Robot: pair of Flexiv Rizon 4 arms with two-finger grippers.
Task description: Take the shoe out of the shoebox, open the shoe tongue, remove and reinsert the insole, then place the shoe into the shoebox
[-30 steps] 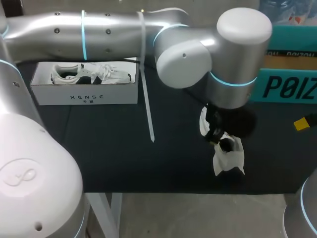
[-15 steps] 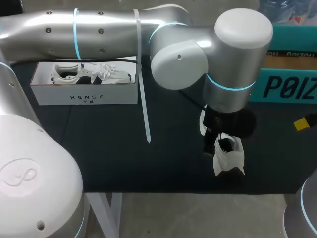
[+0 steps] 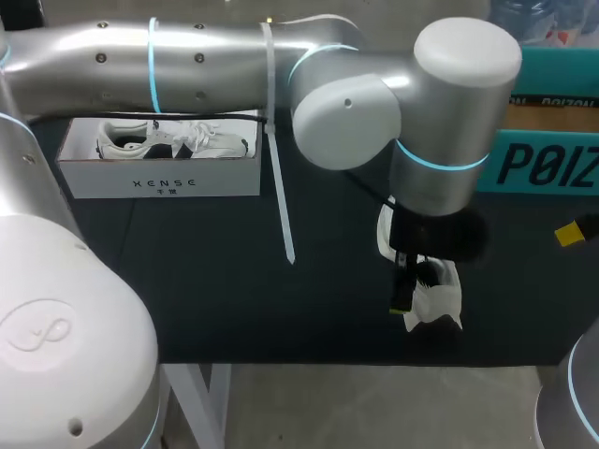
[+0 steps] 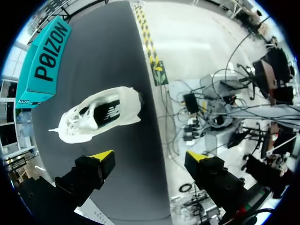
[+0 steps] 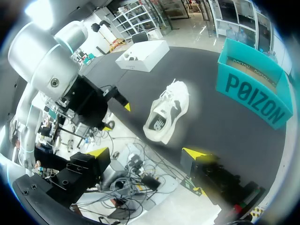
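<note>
- Across the dark table [image 3: 206,281] from the left, left arm [image 3: 187,65] stretches to the right half, wrist pointing down.
- Teal shoebox [image 3: 547,159] far right; white box [image 3: 159,173] far left, another sneaker [image 3: 173,140] inside.
- White shoe [image 4: 101,115] near the table's front edge, just ahead of left gripper [image 4: 149,155]: fingers spread wide, empty, not touching it.
- Right gripper [image 5: 145,153] wide open, empty, well apart from the shoe.

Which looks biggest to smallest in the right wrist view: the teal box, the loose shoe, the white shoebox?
1. Teal box.
2. Loose white shoe.
3. White shoebox, though it sits farther away, so unsure.
</note>
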